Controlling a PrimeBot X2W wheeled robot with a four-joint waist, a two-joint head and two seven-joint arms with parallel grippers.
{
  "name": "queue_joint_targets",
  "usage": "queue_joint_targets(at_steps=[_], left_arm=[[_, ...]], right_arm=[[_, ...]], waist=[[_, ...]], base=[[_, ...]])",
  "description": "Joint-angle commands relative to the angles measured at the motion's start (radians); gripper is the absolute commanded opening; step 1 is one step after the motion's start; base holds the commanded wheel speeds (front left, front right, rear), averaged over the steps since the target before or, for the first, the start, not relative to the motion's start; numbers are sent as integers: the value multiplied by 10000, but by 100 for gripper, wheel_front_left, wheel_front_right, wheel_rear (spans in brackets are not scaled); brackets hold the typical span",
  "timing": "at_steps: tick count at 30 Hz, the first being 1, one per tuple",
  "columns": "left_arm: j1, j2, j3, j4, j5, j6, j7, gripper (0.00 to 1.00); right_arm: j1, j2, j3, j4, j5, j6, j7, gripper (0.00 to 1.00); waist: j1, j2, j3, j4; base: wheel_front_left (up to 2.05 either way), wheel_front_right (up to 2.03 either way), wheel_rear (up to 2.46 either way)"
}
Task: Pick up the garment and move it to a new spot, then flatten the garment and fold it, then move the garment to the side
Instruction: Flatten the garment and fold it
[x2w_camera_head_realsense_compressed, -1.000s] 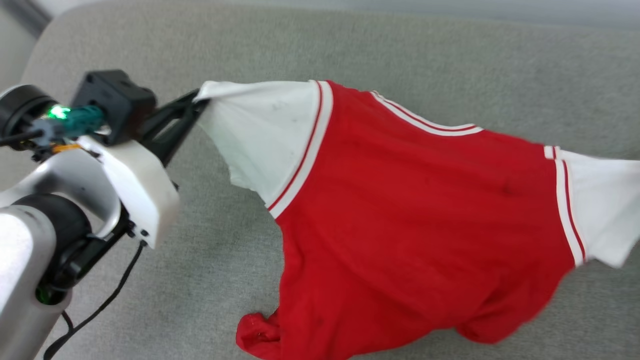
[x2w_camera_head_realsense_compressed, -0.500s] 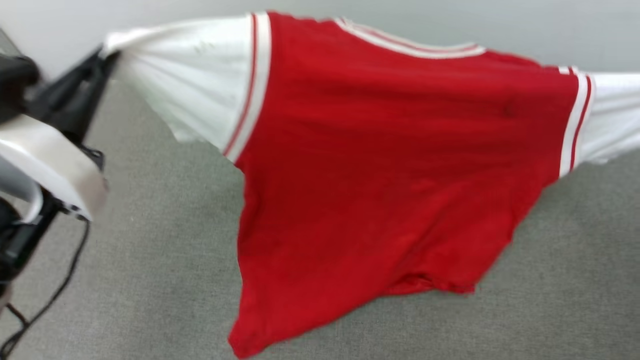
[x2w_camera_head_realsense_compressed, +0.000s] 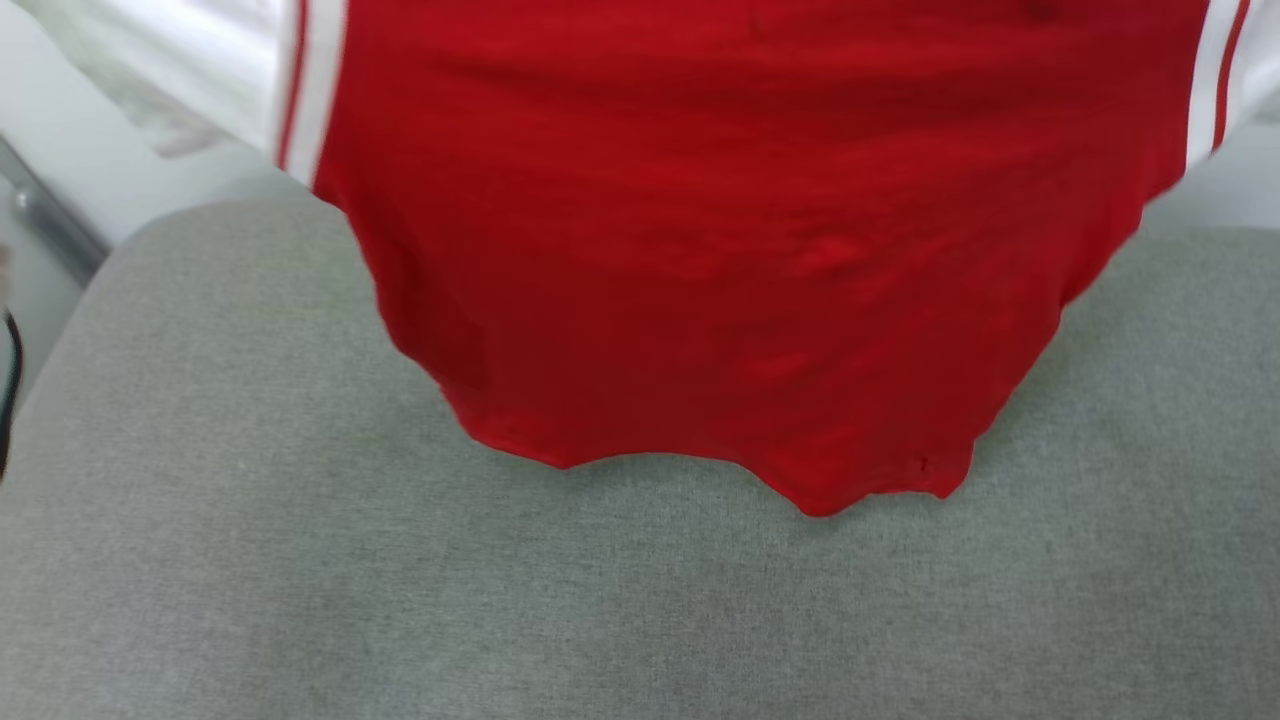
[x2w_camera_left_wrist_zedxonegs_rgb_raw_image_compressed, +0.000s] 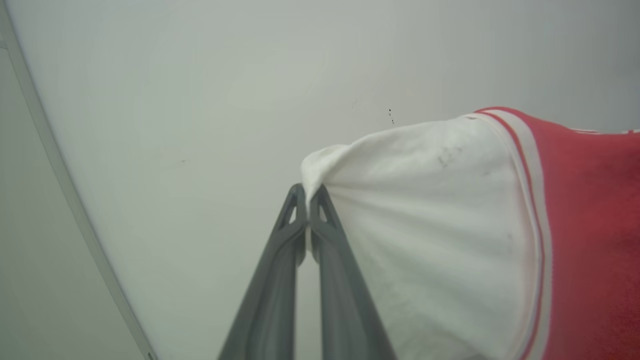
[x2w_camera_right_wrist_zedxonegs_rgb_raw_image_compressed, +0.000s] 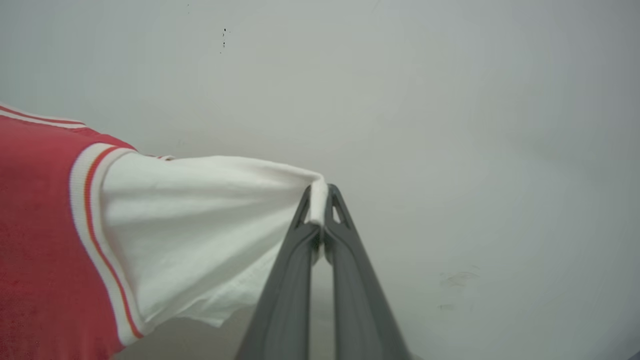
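I have the red jersey T-shirt (x2w_camera_head_realsense_compressed: 700, 250) strung between my two claws, hanging above the grey cushion (x2w_camera_head_realsense_compressed: 300, 600). My left claw (x2w_camera_left_wrist_zedxonegs_rgb_raw_image_compressed: 309, 191) is pinched tight on the edge of one white sleeve (x2w_camera_left_wrist_zedxonegs_rgb_raw_image_compressed: 425, 225), its two dark fingers meeting at the tips with only a fold of cloth between them. My right claw (x2w_camera_right_wrist_zedxonegs_rgb_raw_image_compressed: 320, 194) is closed the same way on the cuff of the other white sleeve (x2w_camera_right_wrist_zedxonegs_rgb_raw_image_compressed: 200, 215), and a small tab of white fabric stands up between its fingertips. Both sleeves are pulled taut away from the red body, with red-and-white striped trim (x2w_camera_right_wrist_zedxonegs_rgb_raw_image_compressed: 95, 225) running down each shoulder seam.

From my head camera, the shirt's body spreads wide over the far part of the cushion. The side facing me is plain red. Its wavy hem (x2w_camera_head_realsense_compressed: 700, 470) hangs low over the cushion's middle. I cannot tell whether the hem brushes the cushion or hangs just clear of it. A pale wall (x2w_camera_left_wrist_zedxonegs_rgb_raw_image_compressed: 175, 100) rises behind the cushion and behind both claws. A black cable (x2w_camera_head_realsense_compressed: 10, 350) runs just off the cushion's left edge.
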Motion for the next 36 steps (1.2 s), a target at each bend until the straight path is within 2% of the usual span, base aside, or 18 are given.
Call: queue_joint_targets(at_steps=[1,5,11,22,30,36], left_arm=[[-178,-42,68,10,14,55,-97,0],[-923,-236,249,348,-162,-21,-478,0],[-2630,-345,139,1560,-87,-347,-943,0],[-6874,-745,-751,4770,691,-1134,-1768,0],[-9058,-1560,-1267,6773,1051,-1365,-2636,0],[-9296,-2028,-1606,7904,1101,-1624,-3279,0]], right_arm=[[-278,-58,78,-56,5,-7,-113,0],[-1185,-115,466,162,-116,-7,-490,0],[-2843,-99,1335,955,-444,-7,-1102,0],[-6421,343,2677,3462,-1566,-10,-2535,0],[-8427,1056,2899,5629,-2674,-10,-3936,0],[-8399,1705,2778,6813,-3245,-8,-5209,0]], waist=[[1,-1,159,-80],[1,-1,718,-242],[1,-1,1902,-528],[1,-1,4074,-846],[1,-1,5084,-778],[1,-1,5340,-711]], base=[[0,0,0],[0,0,0],[0,0,0],[0,0,0],[0,0,0],[0,0,0]])
